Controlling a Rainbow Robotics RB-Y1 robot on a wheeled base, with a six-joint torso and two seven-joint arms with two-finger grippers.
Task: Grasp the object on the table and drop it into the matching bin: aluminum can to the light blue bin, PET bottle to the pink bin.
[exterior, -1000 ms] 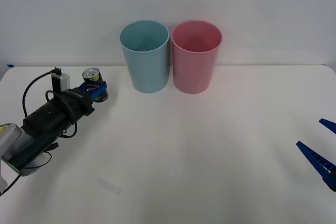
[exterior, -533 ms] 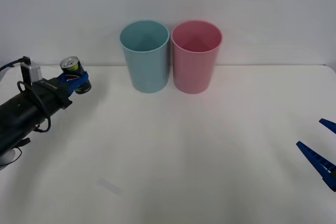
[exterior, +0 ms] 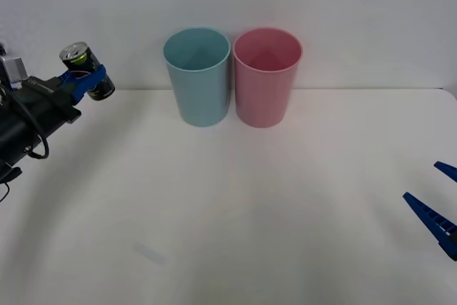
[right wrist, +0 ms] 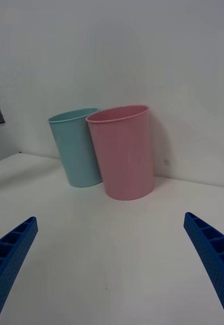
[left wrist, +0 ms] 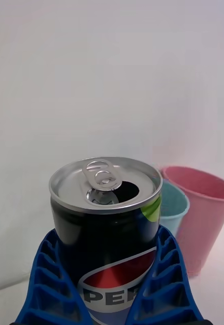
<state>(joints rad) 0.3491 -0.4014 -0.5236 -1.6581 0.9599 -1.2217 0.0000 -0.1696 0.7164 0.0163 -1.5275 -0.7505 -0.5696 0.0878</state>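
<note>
White and smooth, the table (exterior: pixel 235 205) carries two tall tapered plastic bins touching side by side at its back: the light blue bin (exterior: pixel 197 76) and the pink bin (exterior: pixel 267 76), both seemingly empty as far as their insides show. At the far left, lifted off the surface, the left gripper (exterior: pixel 87 81) clamps ribbed blue fingers (left wrist: pixel 48 284) around the black can (exterior: pixel 87 71), its silver top opened. The right gripper (right wrist: pixel 112 264) hangs low at the right, fingers spread wide.

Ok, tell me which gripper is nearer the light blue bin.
Left. The left gripper, shut on the can, is raised left of the light blue bin; the right gripper waits open at the table's right edge.
</note>
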